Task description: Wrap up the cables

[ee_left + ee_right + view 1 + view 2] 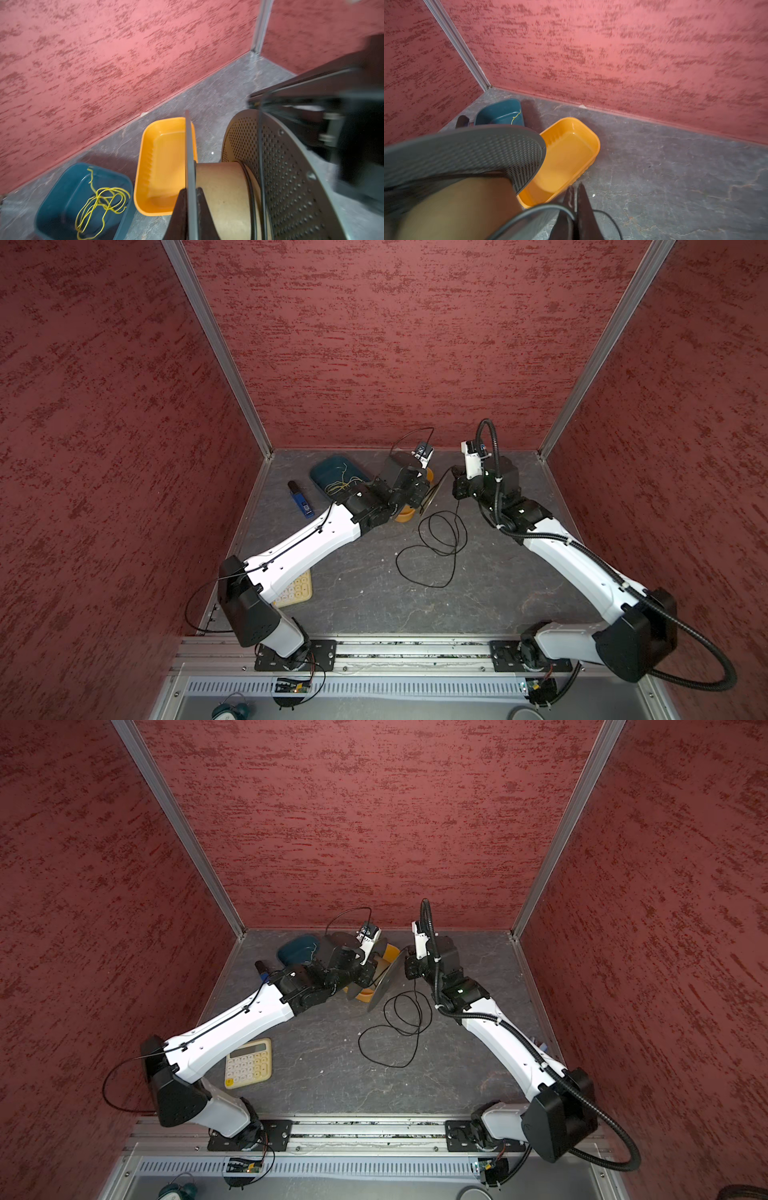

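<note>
Both arms stretched forward, wrists angled inward, nearly meeting; left end effector [190, 190] clamped tight on flange rim of spool [224, 187]; right end effector [576, 190] just beside, pinched closed on black cable [442, 537]; slack hangs below it, looped on surface [374, 593].

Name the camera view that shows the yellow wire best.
The left wrist view: nearly all the yellow wire lies tangled in the blue tray. A top view shows part of the wire; the right wrist view only a short bit.
</note>
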Available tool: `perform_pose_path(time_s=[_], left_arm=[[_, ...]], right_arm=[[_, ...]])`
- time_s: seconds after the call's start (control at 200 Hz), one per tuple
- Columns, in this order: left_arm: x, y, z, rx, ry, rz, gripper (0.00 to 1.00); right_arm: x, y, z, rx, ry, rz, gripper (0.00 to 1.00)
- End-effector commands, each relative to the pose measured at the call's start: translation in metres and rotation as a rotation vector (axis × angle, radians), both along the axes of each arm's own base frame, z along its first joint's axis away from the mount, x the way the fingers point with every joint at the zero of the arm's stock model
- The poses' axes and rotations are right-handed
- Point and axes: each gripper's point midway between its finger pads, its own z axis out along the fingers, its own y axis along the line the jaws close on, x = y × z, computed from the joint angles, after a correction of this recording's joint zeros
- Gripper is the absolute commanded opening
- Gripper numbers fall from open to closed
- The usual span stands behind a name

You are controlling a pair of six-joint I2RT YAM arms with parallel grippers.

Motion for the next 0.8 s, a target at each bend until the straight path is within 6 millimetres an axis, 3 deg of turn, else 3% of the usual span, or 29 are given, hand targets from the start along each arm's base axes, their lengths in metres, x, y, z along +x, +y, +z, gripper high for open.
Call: perform_pose_path(time_s=[0.0,0.175,0.336,0.476,0.671,0.797], left_arm=[[-0.021,0.007,0.025,-0.048,0.001,-0.076,0.00],[-0.029,0.019,0.048,-0.165,0.028,-0.092,0.00],[-0.030,0.035,0.069,-0.309,0.068,-0.091,0.00],[-0.029,0.042,0.085,-0.376,0.080,-0.087,0.00],[-0.033,0.041,0.112,-0.445,0.077,-0.120,0.00],[-0.032,0.041,0.119,-0.478,0.085,-0.120,0.00]], right_arm=[[0.019,-0.032,0.003,0.076,0.012,-0.077,0.08],[0.022,-0.050,-0.032,0.149,0.064,-0.081,0.12],[0.009,-0.042,-0.056,0.185,0.081,0.003,0.30],[-0.011,-0.034,-0.064,0.210,0.043,0.081,0.41],[-0.035,-0.037,-0.064,0.247,-0.034,0.100,0.71],[-0.051,-0.035,-0.062,0.261,-0.085,0.139,0.82]])
